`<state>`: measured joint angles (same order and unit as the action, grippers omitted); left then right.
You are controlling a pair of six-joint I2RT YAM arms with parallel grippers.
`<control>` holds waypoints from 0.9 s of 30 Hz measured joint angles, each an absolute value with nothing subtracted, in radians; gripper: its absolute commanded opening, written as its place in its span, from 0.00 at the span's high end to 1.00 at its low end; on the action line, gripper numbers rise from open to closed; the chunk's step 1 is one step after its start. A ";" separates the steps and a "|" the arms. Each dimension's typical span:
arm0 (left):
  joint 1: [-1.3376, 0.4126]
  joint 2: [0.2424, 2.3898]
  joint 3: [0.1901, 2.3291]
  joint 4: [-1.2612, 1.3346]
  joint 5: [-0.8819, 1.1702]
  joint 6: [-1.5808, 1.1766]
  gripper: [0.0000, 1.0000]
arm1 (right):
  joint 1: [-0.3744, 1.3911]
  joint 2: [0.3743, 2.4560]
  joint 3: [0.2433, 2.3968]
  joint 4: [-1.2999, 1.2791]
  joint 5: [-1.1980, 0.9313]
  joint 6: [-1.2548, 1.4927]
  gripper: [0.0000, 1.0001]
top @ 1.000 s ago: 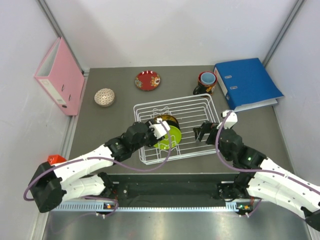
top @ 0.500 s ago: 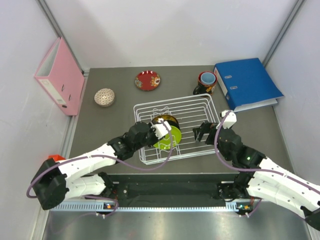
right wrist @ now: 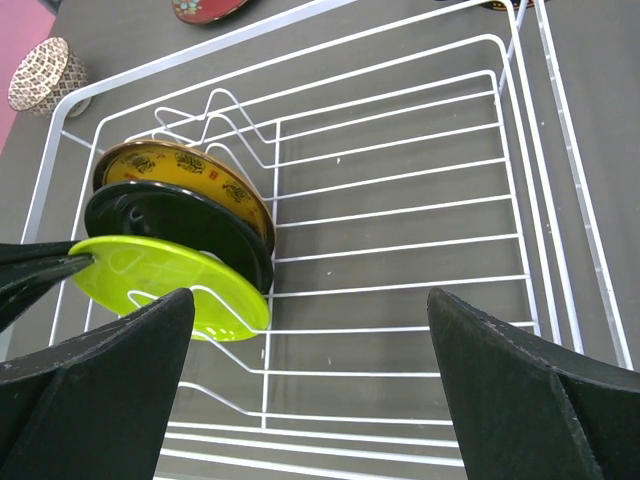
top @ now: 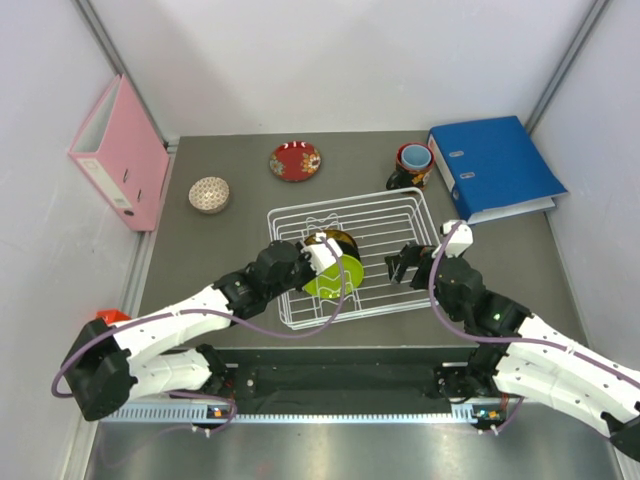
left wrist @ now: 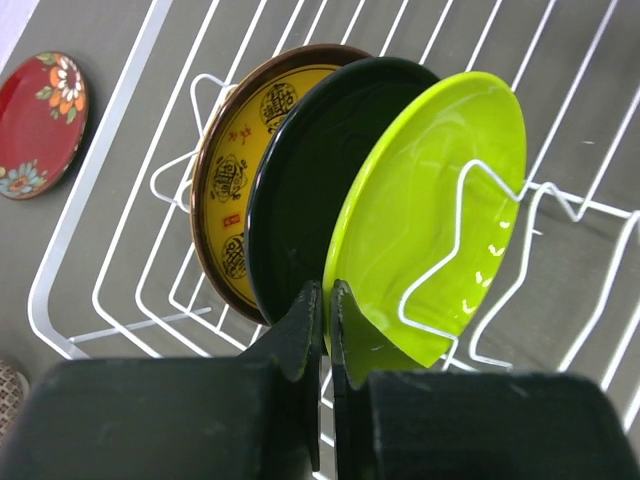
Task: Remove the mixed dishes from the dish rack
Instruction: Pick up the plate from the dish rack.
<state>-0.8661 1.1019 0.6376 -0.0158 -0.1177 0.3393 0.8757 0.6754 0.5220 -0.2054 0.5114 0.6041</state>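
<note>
At the near left of the rack, the left pincer is clamped on the lower rim of the green dish, which stands upright in the dividers. The right pincer gapes wide, empty. The dish is judged light, rigid, glaze-slick and breakable: hold the rim and lift straight clear of the wires.

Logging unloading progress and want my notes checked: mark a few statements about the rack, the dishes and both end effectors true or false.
1. Three plates stand on edge in the dish rack. True.
2. The left end effector is shut on the lime-green plate at its rim. True.
3. The right end effector holds the mug. False: it is open and empty by the rack; the mug stands beside the blue binder.
4. The red patterned bowl sits in the rack. False: it lies on the table beyond it.
5. The yellow ornate plate is the middle one. False: the black plate is.
</note>
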 measured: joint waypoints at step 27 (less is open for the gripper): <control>-0.870 1.165 0.673 -0.079 -0.086 0.331 0.62 | 0.876 0.689 0.521 -0.191 0.495 0.607 0.00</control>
<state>-0.8703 1.1648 0.6735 -0.0792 -0.0856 0.3305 0.8757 0.6888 0.5213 -0.1913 0.4950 0.6071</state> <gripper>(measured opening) 0.483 0.996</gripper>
